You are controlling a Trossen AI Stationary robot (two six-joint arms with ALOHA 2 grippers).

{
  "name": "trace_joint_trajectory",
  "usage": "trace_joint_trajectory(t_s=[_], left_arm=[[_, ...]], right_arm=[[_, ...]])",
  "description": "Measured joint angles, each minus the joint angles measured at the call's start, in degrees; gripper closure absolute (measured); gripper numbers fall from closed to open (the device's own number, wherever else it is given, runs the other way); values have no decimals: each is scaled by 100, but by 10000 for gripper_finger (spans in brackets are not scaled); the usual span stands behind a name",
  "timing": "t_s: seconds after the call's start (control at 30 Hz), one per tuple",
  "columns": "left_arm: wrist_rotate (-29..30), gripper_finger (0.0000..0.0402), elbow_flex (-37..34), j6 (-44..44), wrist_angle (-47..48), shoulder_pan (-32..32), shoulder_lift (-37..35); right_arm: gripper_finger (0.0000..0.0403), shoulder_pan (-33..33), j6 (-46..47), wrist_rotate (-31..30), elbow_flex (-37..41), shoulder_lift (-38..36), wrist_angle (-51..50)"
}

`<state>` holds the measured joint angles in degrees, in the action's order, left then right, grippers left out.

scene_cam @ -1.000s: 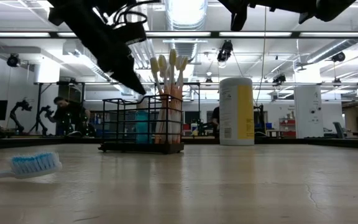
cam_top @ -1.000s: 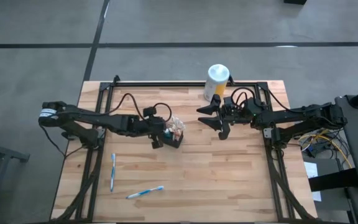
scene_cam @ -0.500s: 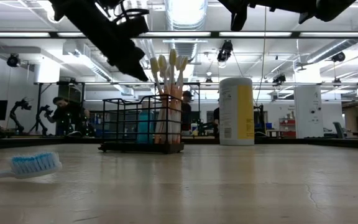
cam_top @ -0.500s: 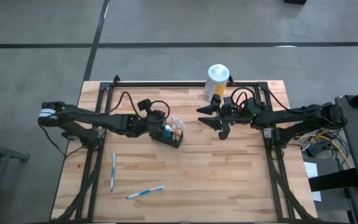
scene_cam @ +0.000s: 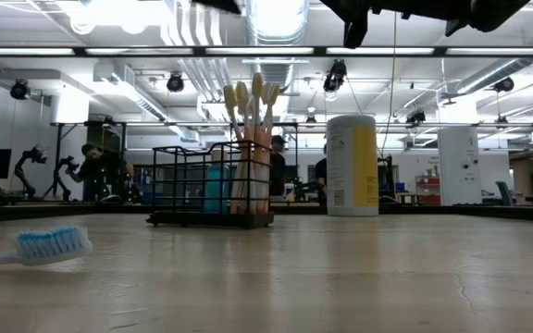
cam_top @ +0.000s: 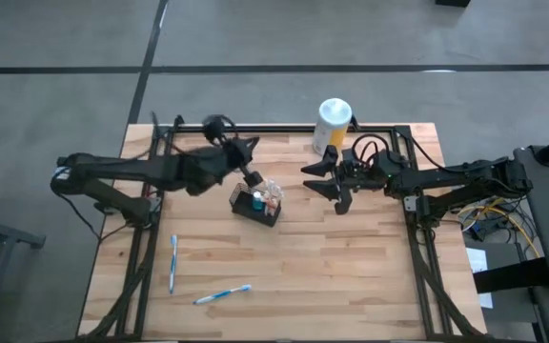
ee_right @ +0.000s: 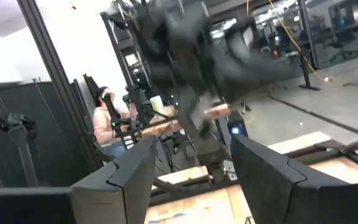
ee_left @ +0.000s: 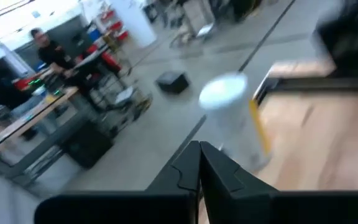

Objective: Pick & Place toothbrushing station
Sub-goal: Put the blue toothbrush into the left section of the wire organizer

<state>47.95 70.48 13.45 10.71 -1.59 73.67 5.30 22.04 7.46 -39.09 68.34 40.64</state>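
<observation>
The left tool (cam_top: pixel 252 177) sits just left of centre in the upper half of the high view, its two dark fingers (ee_left: pixel 199 163) pressed together on nothing, raised above the table and right next to the upper left corner of the small black rectangular wire-mesh basket (cam_top: pixel 256 203). That basket stands on the pale wooden slatted table (cam_top: pixel 351 276), a little left of the middle, turned at a slant. In it stand several pale-headed toothbrushes (scene_cam: pixel 251 111) upright at its right end, seen in the low view, with a blue tube-like item (scene_cam: pixel 213 188) beside them.

The right tool (cam_top: pixel 330 179) hangs right of centre in the high view, its dark fingers (ee_right: pixel 135 168) spread wide and empty, well apart from the basket. Just above it in that picture stands a tall cylindrical canister with a white top and a yellow label (cam_top: pixel 332 124), near the table's far edge.

Two blue-and-white toothbrushes lie loose in the lower left of the table: one (cam_top: pixel 172 263) pointing up the frame, the other (cam_top: pixel 223 294) lying crosswise below it.
</observation>
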Motion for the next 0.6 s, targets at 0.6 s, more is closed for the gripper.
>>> trace_joint_trajectory(t_s=[0.6], left_arm=[[-2349,394,3277,-622,4280,-764,-26]], right_arm=[[200,-2,0,-2,0,-13,-319]])
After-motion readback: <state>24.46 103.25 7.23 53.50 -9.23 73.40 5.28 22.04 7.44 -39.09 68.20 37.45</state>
